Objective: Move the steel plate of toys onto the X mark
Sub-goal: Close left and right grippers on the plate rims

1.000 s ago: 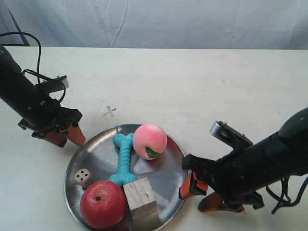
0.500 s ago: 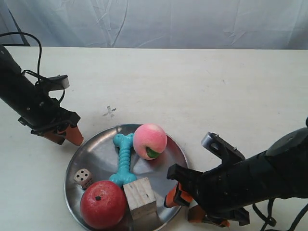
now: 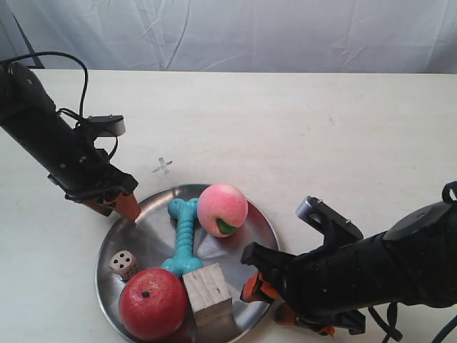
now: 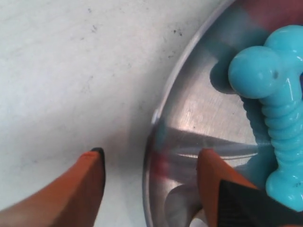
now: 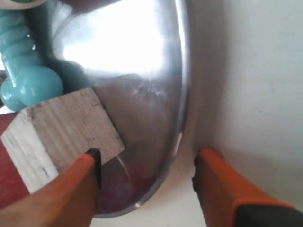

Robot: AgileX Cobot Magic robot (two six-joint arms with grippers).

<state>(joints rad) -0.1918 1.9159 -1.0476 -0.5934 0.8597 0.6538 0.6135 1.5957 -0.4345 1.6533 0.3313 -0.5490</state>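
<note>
**Both grippers straddle the plate's rim; plate sits short of the X**

The steel plate (image 3: 148, 230) lies on the white table (image 3: 321, 128), at its near side. The X mark (image 3: 163, 166) is bare on the table just beyond the plate's far-left rim, apart from it.

On the plate, the pink peach (image 3: 222, 209) sits at the far side and the teal bone (image 3: 183, 236) runs down the middle. The die (image 3: 123, 264) is at the left, and the red ball (image 3: 152, 303) and the wooden cube (image 3: 208, 293) lie side by side at the near edge.

The left gripper (image 4: 149, 161) is at the plate's far-left rim. Its jaws are spread, one orange finger over the table and the other inside the dish beside the bone's end.

The right gripper (image 5: 147, 158) is at the near-right rim, jaws likewise apart. One finger is inside by the cube, the other outside over the table.
</note>
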